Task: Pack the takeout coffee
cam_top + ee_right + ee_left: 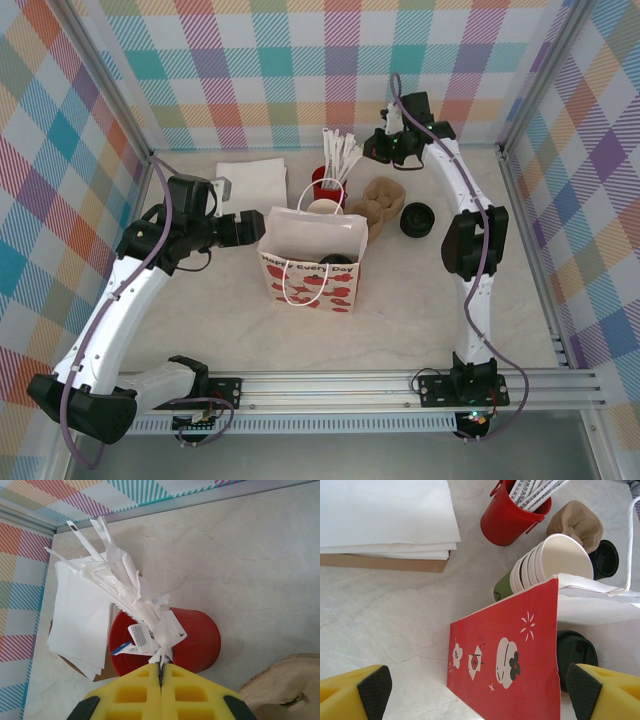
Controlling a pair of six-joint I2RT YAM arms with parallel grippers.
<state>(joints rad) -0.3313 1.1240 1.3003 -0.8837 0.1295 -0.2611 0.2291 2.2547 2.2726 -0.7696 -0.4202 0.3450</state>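
- Bag [310, 282] stands upright mid-table [420, 330], mouth open, back handle up, front handle hanging down.
- Stack of green paper cups [325, 207] is not packed yet. It sits on the table just behind the bag, between the bag and the red cup [322, 182]. The left wrist view shows the stack [555, 560] tilted, white insides showing, close to or touching the bag's top edge.
- A dark round thing [336, 259] is already inside the bag. It looks like a lid [577, 652], and I cannot tell if a cup sits under it.
- Another black lid [417, 218] lies loose on the table, right of the cardboard cup carrier [382, 200]. Both are outside the bag.
- Left gripper [243, 228] is wide open and holds nothing. It sits at the bag's left side, and in its own view the gripper [479, 694] has one pad on each side of the bag's red side panel [505, 660], apparently not touching it.
- Right gripper [372, 150] is at the back, over the red cup of paper-wrapped sticks [125, 585]. Its own view shows the jaws pressed fully together [160, 672], with the end of one white wrapper [167, 630] right at the tips. I cannot tell if the wrapper is actually pinched.
- Napkin pile [385, 515] sits back left, untouched.
- Judgement: early to mid task. One item is probably in the bag. The cup stack, loose lid and carrier are left. No gripper is on the cups now.
- Neither arm is positioned to lift the stack. The right one is busy at the sticks, not at the coffee cups.
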